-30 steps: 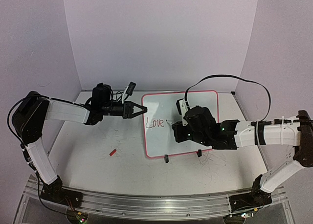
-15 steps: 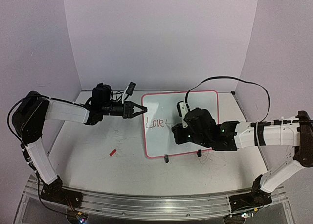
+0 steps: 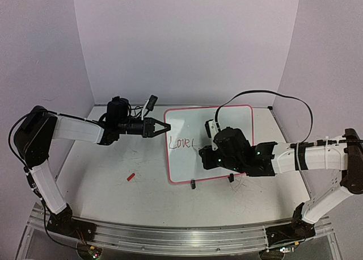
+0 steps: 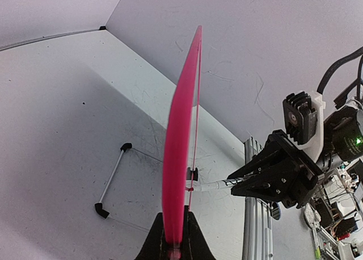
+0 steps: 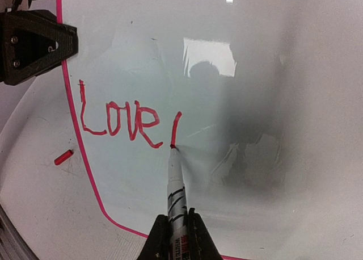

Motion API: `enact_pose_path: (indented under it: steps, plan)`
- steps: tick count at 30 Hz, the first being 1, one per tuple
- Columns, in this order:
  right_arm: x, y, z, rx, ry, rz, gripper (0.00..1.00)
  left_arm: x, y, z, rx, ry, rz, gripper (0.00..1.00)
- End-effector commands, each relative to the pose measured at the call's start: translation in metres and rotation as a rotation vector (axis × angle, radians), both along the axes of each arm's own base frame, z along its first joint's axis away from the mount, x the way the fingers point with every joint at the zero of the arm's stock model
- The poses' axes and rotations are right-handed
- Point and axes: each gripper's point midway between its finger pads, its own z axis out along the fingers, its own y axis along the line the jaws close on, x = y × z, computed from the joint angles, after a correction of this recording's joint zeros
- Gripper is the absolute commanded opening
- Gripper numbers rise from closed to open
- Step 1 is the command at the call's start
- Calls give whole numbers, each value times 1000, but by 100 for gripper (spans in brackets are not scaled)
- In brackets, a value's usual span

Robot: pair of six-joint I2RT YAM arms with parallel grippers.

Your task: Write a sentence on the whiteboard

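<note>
Left gripper (image 3: 168, 127) is clamped on the left rim of the whiteboard (image 3: 184, 164). Right gripper (image 5: 174, 233) is clenched on a marker (image 5: 175, 186), tip touching the board. The sentence (image 5: 119, 119), beside the left rim, reads "Love" plus one stroke.

whiteboard (image 3: 184, 164): glossy white face; pink-red rim; black feet
sentence (image 5: 129, 124): red script
marker (image 5: 176, 195): white barrel, black bands, red lettering; red tip
cap (image 3: 130, 177): red
table (image 3: 113, 197): off-white, dark scuff marks
left arm (image 3: 76, 129), right arm (image 3: 317, 155): white links, black joints
left gripper (image 3: 166, 128), right gripper (image 5: 176, 223): black
cable (image 3: 266, 92): black
walls (image 3: 187, 44): pale lilac
</note>
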Motion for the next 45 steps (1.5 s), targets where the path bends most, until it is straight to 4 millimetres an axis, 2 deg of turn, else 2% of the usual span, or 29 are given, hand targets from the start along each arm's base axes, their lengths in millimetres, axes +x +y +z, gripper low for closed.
enact_pose_path:
  steps: [1, 9, 36, 45]
  plan:
    - [3, -9, -2, -2, -3, -37, 0, 11, 3, -7, 23, -38, 47, 0]
    - [12, -6, 14, 33, -47, -56, 0, 10, 4, -5, 20, -39, 45, 0]
    - [35, -17, 37, 60, -111, -117, 0, 9, 2, -8, 22, -31, 40, 0]
    - [35, -23, 35, 64, -108, -141, 0, 9, 2, -9, 25, -29, 40, 0]
